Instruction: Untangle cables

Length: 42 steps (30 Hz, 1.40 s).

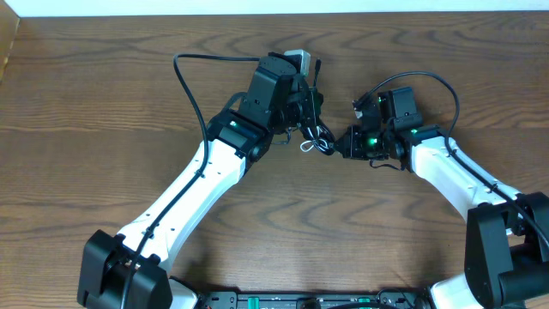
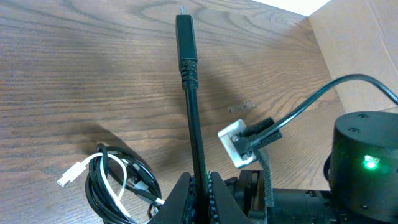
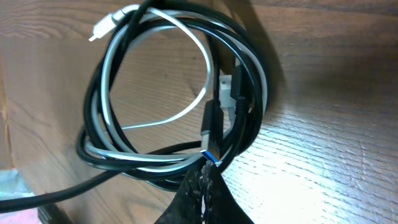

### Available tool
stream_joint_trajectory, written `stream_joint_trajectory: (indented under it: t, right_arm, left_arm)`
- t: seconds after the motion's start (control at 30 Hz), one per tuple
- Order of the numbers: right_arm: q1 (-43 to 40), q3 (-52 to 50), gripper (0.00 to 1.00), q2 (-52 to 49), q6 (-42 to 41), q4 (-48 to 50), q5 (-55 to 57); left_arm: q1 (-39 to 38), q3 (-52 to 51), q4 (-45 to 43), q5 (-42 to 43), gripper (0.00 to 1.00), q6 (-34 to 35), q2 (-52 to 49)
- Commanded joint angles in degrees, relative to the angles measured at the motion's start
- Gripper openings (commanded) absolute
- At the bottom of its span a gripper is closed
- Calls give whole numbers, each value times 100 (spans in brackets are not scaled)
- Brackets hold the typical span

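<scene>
The black cable (image 3: 249,68) and the white cable (image 3: 199,56) hang coiled together in one small loop above the wooden table, seen in the overhead view (image 1: 319,137) between my two grippers. My left gripper (image 2: 200,183) is shut on the black cable (image 2: 193,112), whose plug end sticks out straight ahead; the coil with the white cable's plug (image 2: 71,176) hangs to its lower left. My right gripper (image 3: 207,171) is shut, its tips just beside the blue-tipped end of the black cable's other plug (image 3: 211,124) at the coil's edge. In the overhead view the left gripper (image 1: 310,101) is above the coil and the right gripper (image 1: 341,142) is just right of it.
The right arm's wrist (image 2: 364,168) with its green light sits close to the left gripper. A cardboard wall (image 2: 360,43) stands at the table's side edge. The arms' own thick black wires (image 1: 184,77) loop above the table.
</scene>
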<state>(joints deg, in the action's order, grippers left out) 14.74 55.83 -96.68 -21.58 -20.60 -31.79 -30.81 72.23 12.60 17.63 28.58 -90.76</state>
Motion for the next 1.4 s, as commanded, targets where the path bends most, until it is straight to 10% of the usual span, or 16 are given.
stream_joint_trajectory:
  t: [0.0, 0.8, 1.37]
  right_arm:
    - [103, 28, 1, -11, 61, 22, 83]
    - [282, 31, 1, -1139, -953, 2612, 55]
    - [251, 31, 8, -1191, -859, 2079, 11]
  left_arm:
    - [31, 11, -90, -76, 8, 140, 20]
    - [22, 11, -527, 861, 8, 756, 22]
    - [26, 11, -1040, 149, 8, 968, 22]
